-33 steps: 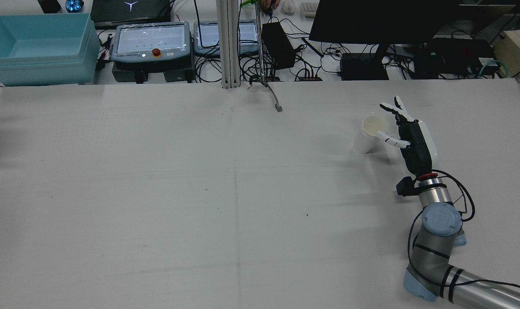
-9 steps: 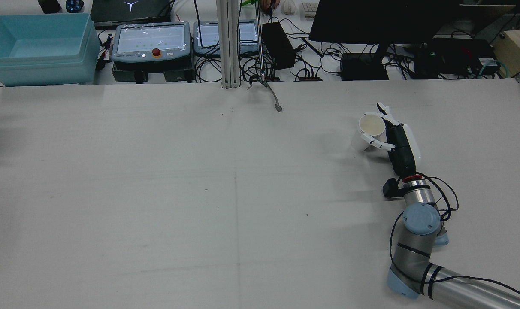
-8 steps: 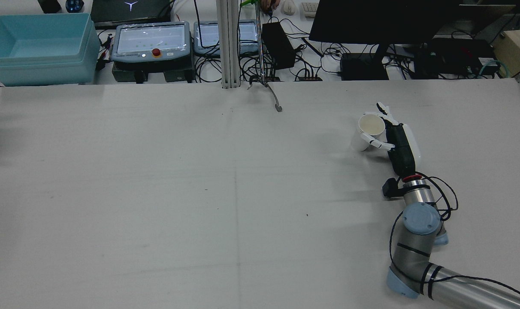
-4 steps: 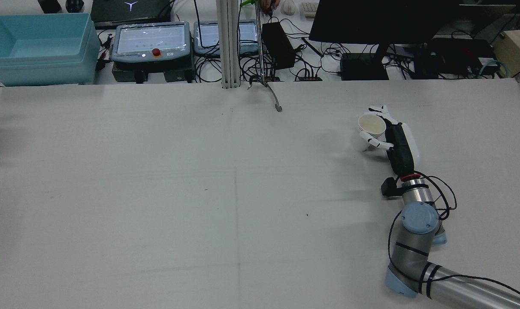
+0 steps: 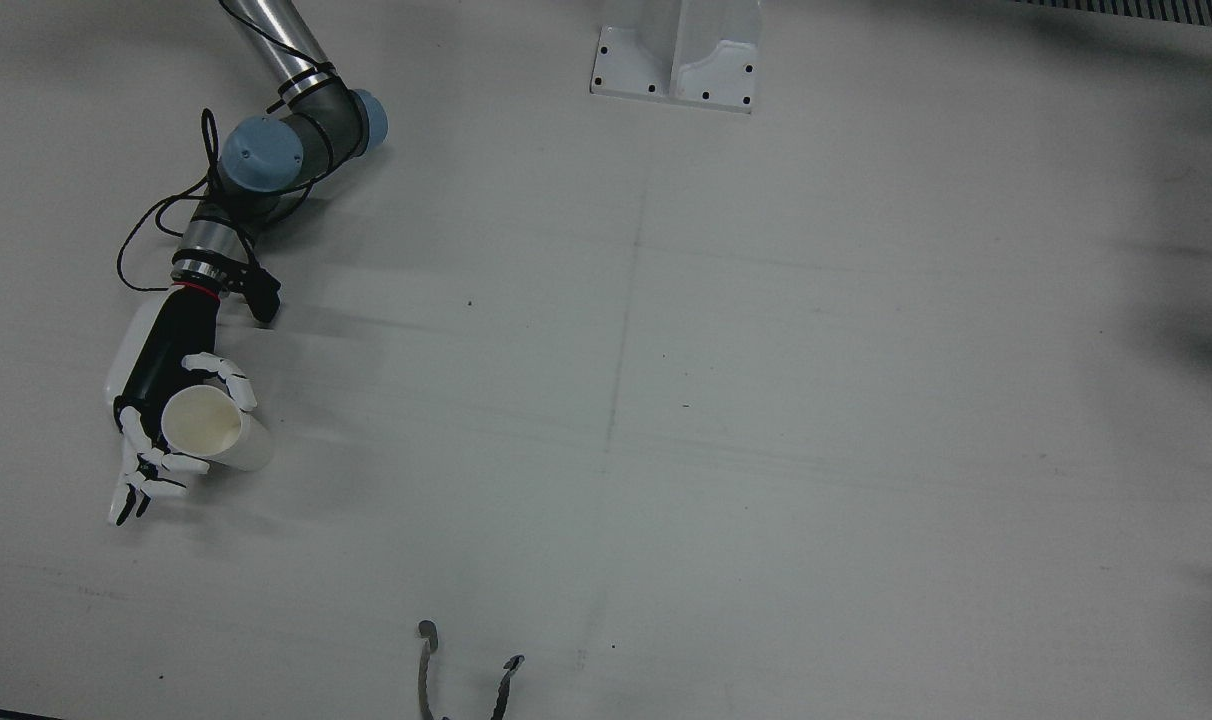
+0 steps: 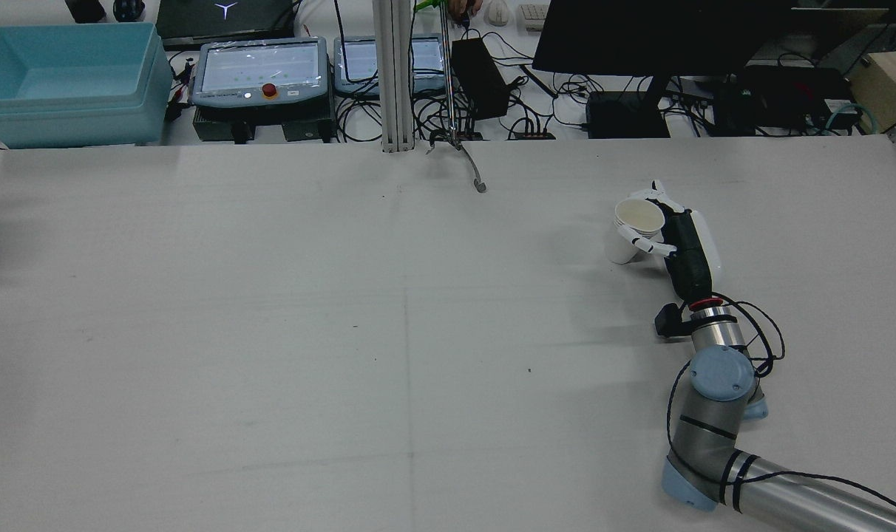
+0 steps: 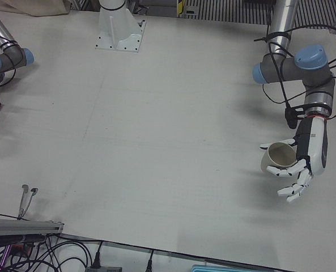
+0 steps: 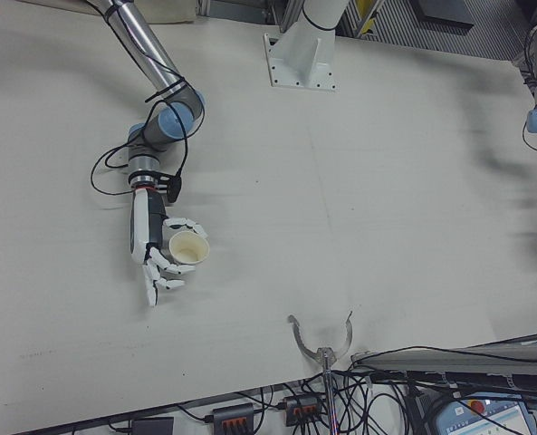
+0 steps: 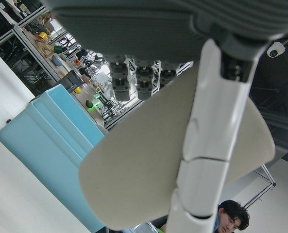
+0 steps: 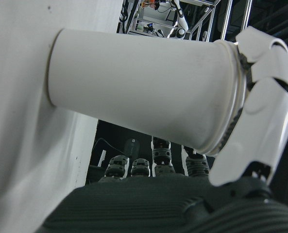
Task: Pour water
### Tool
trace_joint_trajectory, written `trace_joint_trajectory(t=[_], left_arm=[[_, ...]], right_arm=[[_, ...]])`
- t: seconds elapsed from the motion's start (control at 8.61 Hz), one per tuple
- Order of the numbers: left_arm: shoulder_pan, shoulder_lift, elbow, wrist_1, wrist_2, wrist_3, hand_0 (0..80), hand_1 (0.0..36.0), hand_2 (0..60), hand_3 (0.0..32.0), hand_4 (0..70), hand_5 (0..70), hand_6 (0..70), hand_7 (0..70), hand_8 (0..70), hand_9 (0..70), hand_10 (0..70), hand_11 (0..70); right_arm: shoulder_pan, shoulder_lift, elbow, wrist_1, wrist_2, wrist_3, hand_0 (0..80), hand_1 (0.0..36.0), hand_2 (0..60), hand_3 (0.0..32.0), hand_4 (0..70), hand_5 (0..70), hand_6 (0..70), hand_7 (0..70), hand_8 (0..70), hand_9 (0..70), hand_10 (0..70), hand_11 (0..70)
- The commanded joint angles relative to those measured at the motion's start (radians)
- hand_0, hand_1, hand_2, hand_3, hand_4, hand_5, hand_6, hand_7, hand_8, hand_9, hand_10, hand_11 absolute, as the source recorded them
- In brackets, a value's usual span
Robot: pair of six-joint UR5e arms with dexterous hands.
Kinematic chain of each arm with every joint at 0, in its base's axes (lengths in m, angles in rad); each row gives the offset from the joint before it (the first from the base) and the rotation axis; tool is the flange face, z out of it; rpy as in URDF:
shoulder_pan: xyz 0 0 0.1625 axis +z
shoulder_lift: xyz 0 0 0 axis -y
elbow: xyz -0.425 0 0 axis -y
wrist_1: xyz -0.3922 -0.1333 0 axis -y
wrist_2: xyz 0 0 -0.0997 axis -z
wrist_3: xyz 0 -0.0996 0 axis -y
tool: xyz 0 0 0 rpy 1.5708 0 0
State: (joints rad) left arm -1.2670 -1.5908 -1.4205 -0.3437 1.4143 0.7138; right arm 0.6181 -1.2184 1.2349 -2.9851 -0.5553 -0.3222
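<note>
My right hand (image 6: 684, 247) is shut on a white paper cup (image 6: 631, 230) near its rim, at the table's right side in the rear view. The cup (image 5: 216, 430) leans, mouth up and empty inside. In the right hand view its base (image 10: 56, 73) is close to the table; I cannot tell if it touches. Some fingers (image 5: 131, 490) stay stretched past the cup. My left hand (image 7: 308, 156) holds a beige paper cup (image 7: 275, 160) above the table, mouth turned up. The rear and front views do not show the left arm.
A two-pronged metal clamp on a rod stands at the operators' edge of the table (image 6: 344, 332). A white pedestal (image 5: 676, 55) stands at the robot's side. Beyond the table are a teal bin (image 6: 63, 81), control pendants (image 6: 263, 70) and cables. A person (image 9: 231, 218) shows in the left hand view.
The right hand, open beside the white cup 3.8 s ago, has closed around its rim. Over the last second hand and cup shifted slightly left, the cup leaning.
</note>
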Motion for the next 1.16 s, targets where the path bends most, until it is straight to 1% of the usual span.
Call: trace_joint_trajectory(t=[0.0,0.12,0.23,0.35,0.46,0.58,0.7,0.81,0.93,1.05], left_arm=[[0.0,-0.001,0.0,0.0,0.0,-0.002,79.1,21.1,0.0,0.0,48.9,33.6,13.2,29.5,11.8,16.5,11.0,17.8],[0.0,-0.001,-0.002,0.0,0.0,-0.002,78.1,21.1,0.0,0.0,48.9,33.3,13.2,29.4,11.8,16.5,10.9,17.8],[0.0,0.0,-0.002,0.0,0.0,-0.002,77.3,20.9,0.0,0.0,48.8,33.4,13.1,29.4,11.8,16.5,10.9,17.7],[0.0,-0.001,0.0,0.0,0.0,-0.002,75.5,20.8,0.0,0.0,48.6,33.1,13.0,29.4,11.7,16.5,10.9,17.6],[0.0,-0.001,0.0,0.0,0.0,-0.002,74.9,20.6,0.0,0.0,48.7,33.1,13.1,29.5,11.7,16.5,10.9,17.6],[0.0,-0.001,-0.002,0.0,0.0,-0.002,74.9,20.6,0.0,0.0,48.8,33.1,13.1,29.4,11.7,16.5,10.9,17.6],[0.0,0.0,-0.021,0.009,0.0,-0.002,75.3,20.5,0.0,0.0,49.2,33.1,13.1,29.5,11.7,16.4,10.8,17.5],[0.003,0.0,-0.07,0.035,0.008,0.001,76.2,20.5,0.0,0.0,49.8,33.4,13.4,29.8,11.9,16.6,11.0,17.7],[0.006,-0.009,-0.095,0.055,0.014,0.004,77.3,20.6,0.0,0.0,50.5,33.8,13.7,30.3,12.0,16.9,11.0,17.8],[0.008,-0.011,-0.095,0.058,0.014,0.004,77.3,20.6,0.0,0.0,50.6,33.9,13.7,30.2,11.9,16.7,11.0,17.7]], right_arm=[[0.017,0.002,0.005,-0.002,-0.002,0.0,48.0,18.5,35.2,0.0,21.9,31.5,24.6,47.3,6.3,12.0,12.5,19.5],[0.019,0.002,0.009,-0.002,-0.002,0.0,47.6,18.7,41.0,0.0,22.7,33.7,30.1,54.6,12.7,20.7,17.9,27.3],[0.022,0.002,0.012,-0.002,-0.002,0.002,47.0,19.0,49.3,0.0,25.8,36.8,37.5,61.6,19.4,29.1,25.9,38.8],[0.029,0.002,0.015,-0.002,-0.002,0.003,46.8,18.4,50.8,0.0,26.4,38.3,41.9,63.9,23.4,33.3,31.9,46.5],[0.035,0.003,0.018,0.0,-0.002,0.005,47.0,18.7,51.0,0.0,24.6,37.8,41.4,62.8,22.9,32.4,32.6,47.5],[0.043,0.003,0.031,0.0,-0.003,0.005,47.0,18.9,49.9,0.0,22.9,37.4,40.2,61.3,21.8,31.1,32.0,46.8],[0.057,0.003,0.043,-0.002,-0.011,0.003,47.2,19.8,52.9,0.0,22.2,37.4,40.0,61.0,21.4,30.6,32.0,46.8],[0.064,0.002,0.057,-0.003,-0.014,0.003,46.4,26.4,60.0,0.0,21.1,37.8,40.6,60.7,22.4,31.6,33.6,49.2],[0.068,0.002,0.057,-0.003,-0.015,0.003,45.8,32.2,60.0,0.0,19.6,37.4,42.0,61.2,23.4,32.3,35.8,52.2],[0.071,0.002,0.057,-0.003,-0.018,0.003,45.3,35.1,60.0,0.0,17.0,36.5,42.6,61.4,23.1,30.9,37.8,55.1]])
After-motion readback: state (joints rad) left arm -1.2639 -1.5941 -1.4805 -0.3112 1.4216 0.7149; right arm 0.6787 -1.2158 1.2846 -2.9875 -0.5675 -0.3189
